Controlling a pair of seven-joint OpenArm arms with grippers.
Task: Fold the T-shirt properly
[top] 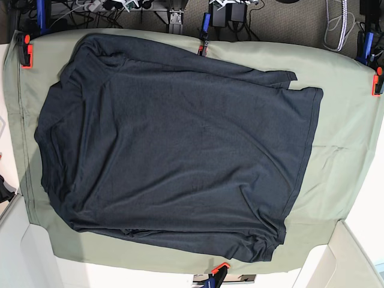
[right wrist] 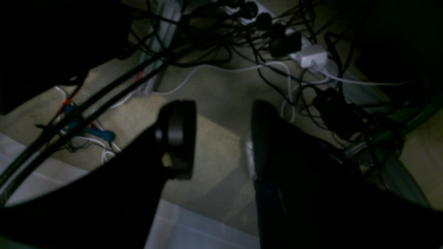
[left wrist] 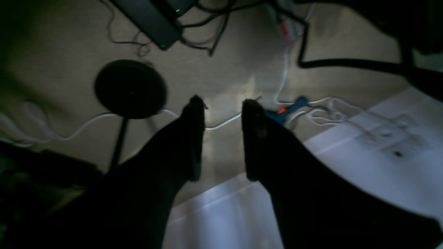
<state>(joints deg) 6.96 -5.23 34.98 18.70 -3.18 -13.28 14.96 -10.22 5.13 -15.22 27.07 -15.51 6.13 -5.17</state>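
Observation:
The dark charcoal-navy T-shirt (top: 174, 150) lies spread flat on the sage-green table cloth (top: 345, 150) in the base view, with its hem at the right and its neck end at the left. One long sleeve lies along the top edge. Neither arm shows in the base view. In the left wrist view my left gripper (left wrist: 223, 105) is open and empty, hanging over the floor. In the right wrist view my right gripper (right wrist: 221, 109) is also open and empty over the floor. The shirt shows in neither wrist view.
Orange and blue clamps hold the cloth at its edges (top: 24, 51), (top: 203, 45), (top: 377, 81), (top: 219, 270). The wrist views show floor with cables, a round black stand base (left wrist: 130, 88), a power strip (right wrist: 308, 55) and a white surface (left wrist: 363, 173).

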